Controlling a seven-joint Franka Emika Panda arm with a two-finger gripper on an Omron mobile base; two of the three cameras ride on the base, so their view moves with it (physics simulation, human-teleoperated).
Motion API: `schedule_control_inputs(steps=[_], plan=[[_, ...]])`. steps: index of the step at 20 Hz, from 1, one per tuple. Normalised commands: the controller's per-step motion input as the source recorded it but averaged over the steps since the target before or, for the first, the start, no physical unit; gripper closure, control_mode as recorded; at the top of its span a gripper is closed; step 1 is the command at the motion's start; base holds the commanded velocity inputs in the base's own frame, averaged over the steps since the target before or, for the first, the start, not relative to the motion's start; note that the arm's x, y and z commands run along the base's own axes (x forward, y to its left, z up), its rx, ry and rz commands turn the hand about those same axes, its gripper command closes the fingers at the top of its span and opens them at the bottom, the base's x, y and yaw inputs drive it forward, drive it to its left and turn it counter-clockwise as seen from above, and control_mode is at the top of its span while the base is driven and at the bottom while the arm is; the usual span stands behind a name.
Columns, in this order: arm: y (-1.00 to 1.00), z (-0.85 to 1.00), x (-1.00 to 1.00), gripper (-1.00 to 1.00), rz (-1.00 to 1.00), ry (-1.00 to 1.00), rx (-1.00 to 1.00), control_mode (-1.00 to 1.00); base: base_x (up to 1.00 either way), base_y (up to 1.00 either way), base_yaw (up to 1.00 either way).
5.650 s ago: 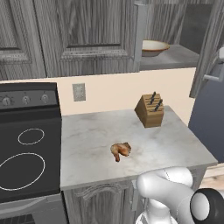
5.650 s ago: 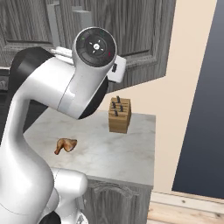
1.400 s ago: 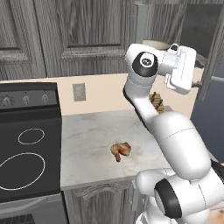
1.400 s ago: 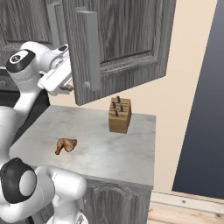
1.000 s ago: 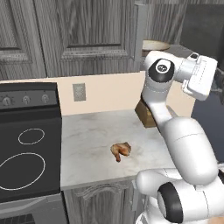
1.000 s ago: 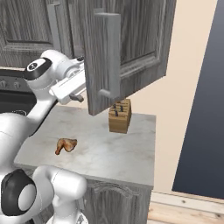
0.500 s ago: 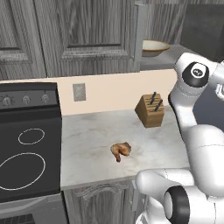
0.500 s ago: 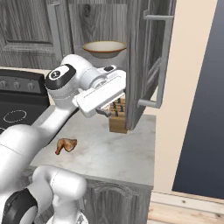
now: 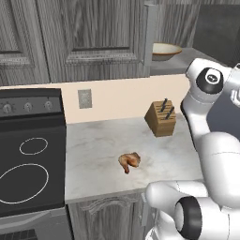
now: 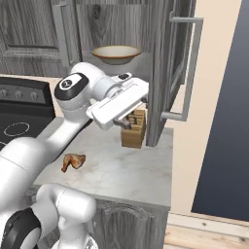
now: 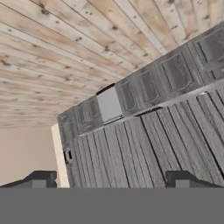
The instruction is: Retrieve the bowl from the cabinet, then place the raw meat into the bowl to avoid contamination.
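Since the earlier frames the cabinet door (image 10: 168, 68) has swung about square to the cabinet and the hand is at its inner side, still pushing it wider, leaving the shelf inside in plain sight. The gripper (image 11: 109, 177) has its jaws spread wide with nothing between them; in the hand view its two dark fingertips (image 11: 37, 179) frame grey panelled cupboard fronts and a plank floor, so the hand is rolled and aimed away from the shelf.

Opening the cabinet (image 9: 93, 37) is still the step in hand, and fetching the bowl comes after. The bowl (image 10: 116, 53) sits upright on the grey shelf, above and a little behind the hand, clearly apart from it. The next move probably calls for pushing the door further open to the right.

The raw meat (image 9: 129, 161) lies on the marble counter, well in front of the knife block (image 9: 161, 118) and far below the bowl, untouched.
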Motion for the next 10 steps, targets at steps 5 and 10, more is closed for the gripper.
schedule_control_inputs(steps=[5,10], plan=[[-0.45,-0.1,0.37,-1.0,0.04,0.0,0.04,-1.0,0.0,0.0,0.0],[-0.55,-0.11,0.42,-1.0,0.05,-0.01,0.04,-1.0,0.0,0.0,0.0]])
